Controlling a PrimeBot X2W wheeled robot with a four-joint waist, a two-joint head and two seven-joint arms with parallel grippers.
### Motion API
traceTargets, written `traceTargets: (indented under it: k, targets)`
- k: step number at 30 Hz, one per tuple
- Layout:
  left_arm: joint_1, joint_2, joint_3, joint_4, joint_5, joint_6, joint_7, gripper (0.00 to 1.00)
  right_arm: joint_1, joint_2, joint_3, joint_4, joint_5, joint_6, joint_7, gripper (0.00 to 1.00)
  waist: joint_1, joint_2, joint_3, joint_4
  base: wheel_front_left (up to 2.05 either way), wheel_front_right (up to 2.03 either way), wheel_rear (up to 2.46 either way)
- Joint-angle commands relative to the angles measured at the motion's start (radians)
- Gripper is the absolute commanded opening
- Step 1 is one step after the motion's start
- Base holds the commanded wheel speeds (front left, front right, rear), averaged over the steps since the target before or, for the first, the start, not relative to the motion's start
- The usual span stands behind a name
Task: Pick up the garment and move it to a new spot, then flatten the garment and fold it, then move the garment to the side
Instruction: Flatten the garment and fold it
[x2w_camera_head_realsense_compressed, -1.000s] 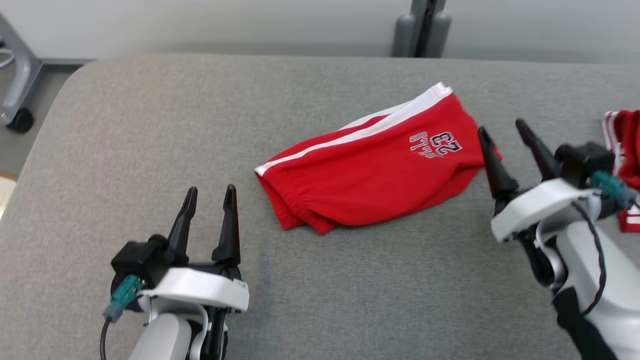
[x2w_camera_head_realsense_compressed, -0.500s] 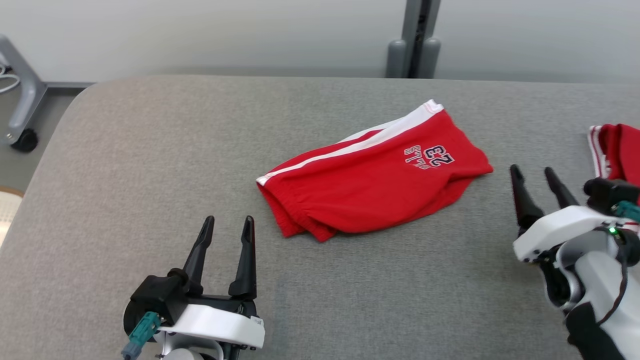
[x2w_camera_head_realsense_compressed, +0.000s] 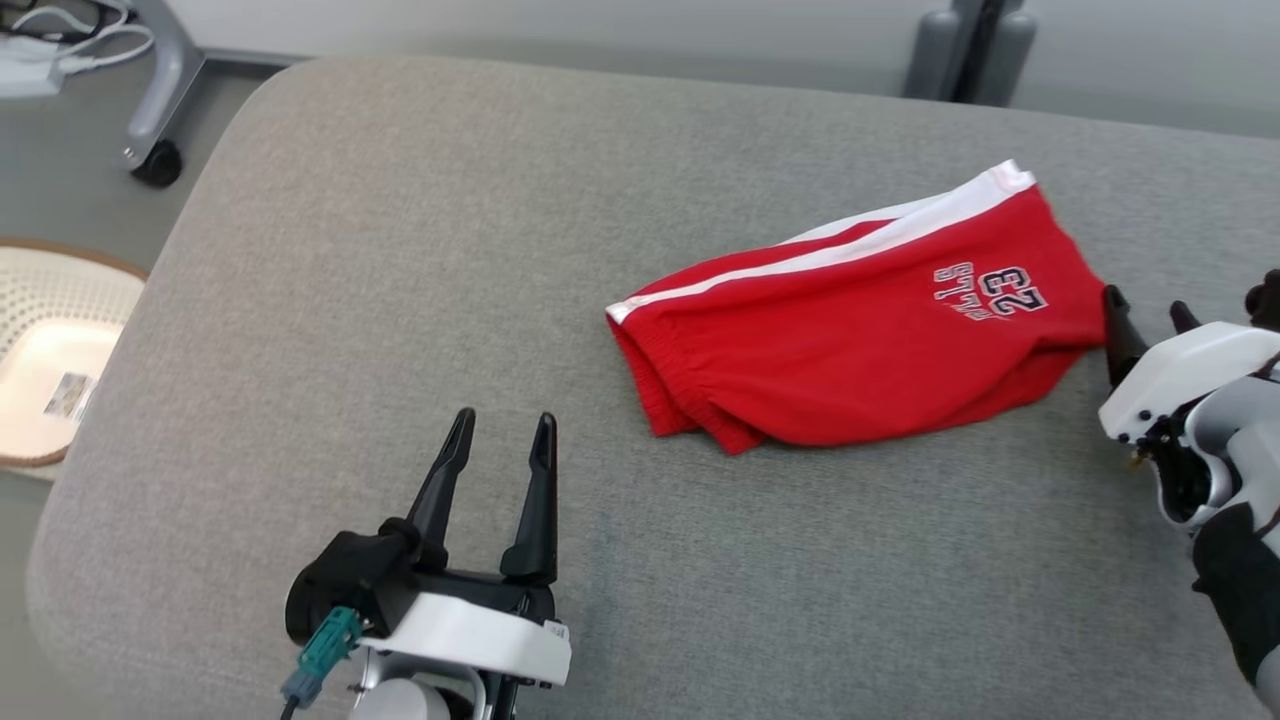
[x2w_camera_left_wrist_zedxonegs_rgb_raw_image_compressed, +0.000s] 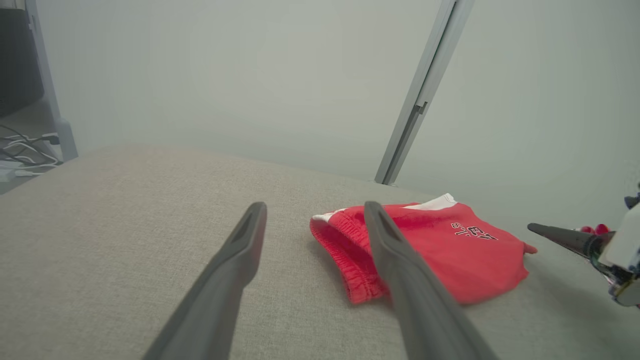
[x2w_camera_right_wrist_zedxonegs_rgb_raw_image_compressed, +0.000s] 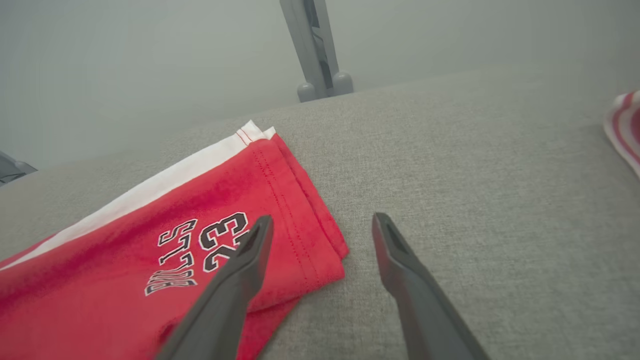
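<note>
The left gripper (x2w_camera_head_realsense_compressed: 505, 416) hovered low over the grey padded table (x2w_camera_head_realsense_compressed: 400, 250) with its two dark fingers spread apart and nothing between them. The red shorts (x2w_camera_head_realsense_compressed: 850, 350) lay flat on the padding ahead of this gripper and off to its right, apart from its tips, with the gathered waistband end turned nearest to it. In the left wrist view the right-hand finger crossed in front of that waistband. The right gripper (x2w_camera_head_realsense_compressed: 1146, 300) also stood with its fingers spread and gripped nothing. Its tips sat just beside the hem end of the shorts, which stretched away to its left. In the right wrist view its left finger lay over the hem close under the printed "BULLS 23", while its right finger lay over bare padding. Whether either finger touched the cloth or the table could not be told. A white stripe ran along the edge of the shorts farthest from both grippers. A second red-and-white garment (x2w_camera_right_wrist_zedxonegs_rgb_raw_image_compressed: 625, 125) lay well off to the right of the right gripper. A pale basket (x2w_camera_head_realsense_compressed: 50, 350) stood on the floor far to the left of the left gripper, and a grey post (x2w_camera_head_realsense_compressed: 975, 50) rose beyond the table's far edge.
</note>
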Motion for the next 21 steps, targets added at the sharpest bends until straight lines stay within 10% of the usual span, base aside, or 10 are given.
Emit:
traceTargets:
  k: [1, 9, 10, 12, 13, 21]
  targets:
    - [-0.020, 0.004, 0.000, -0.002, 0.002, 0.004, -0.004, 1.00, -0.013, -0.009, -0.001, 0.017, 0.004, 0.000, 0.000, 1.00, 0.0000, -0.0001, 0.021, 0.022, 0.00, 0.00, 0.00]
    - [-0.047, 0.003, -0.025, 0.000, -0.002, 0.007, -0.004, 1.00, -0.054, -0.017, 0.012, 0.114, 0.011, 0.000, 0.013, 1.00, 0.0000, -0.0001, 0.058, 0.051, 0.00, 0.00, 0.00]
    - [-0.050, 0.003, -0.028, 0.002, -0.001, 0.008, -0.004, 1.00, -0.052, -0.014, 0.018, 0.121, 0.009, 0.000, 0.017, 0.90, 0.0000, -0.0001, 0.060, 0.053, 0.00, 0.00, 0.00]
    - [-0.054, 0.004, -0.032, 0.005, 0.001, 0.011, -0.004, 1.00, -0.047, -0.005, 0.024, 0.129, 0.011, 0.000, 0.015, 0.16, 0.0000, -0.0001, 0.063, 0.053, 0.00, 0.00, 0.00]
    - [-0.054, 0.003, -0.033, 0.006, 0.002, 0.012, -0.004, 1.00, -0.047, -0.003, 0.027, 0.130, 0.011, 0.000, 0.014, 0.00, 0.0000, -0.0001, 0.065, 0.052, 0.00, 0.00, 0.00]
    - [-0.046, 0.003, -0.022, 0.016, 0.017, 0.008, -0.004, 1.00, -0.037, 0.005, 0.058, 0.095, 0.030, 0.000, -0.046, 0.00, 0.0000, -0.0001, 0.044, 0.014, 0.00, 0.00, 0.00]
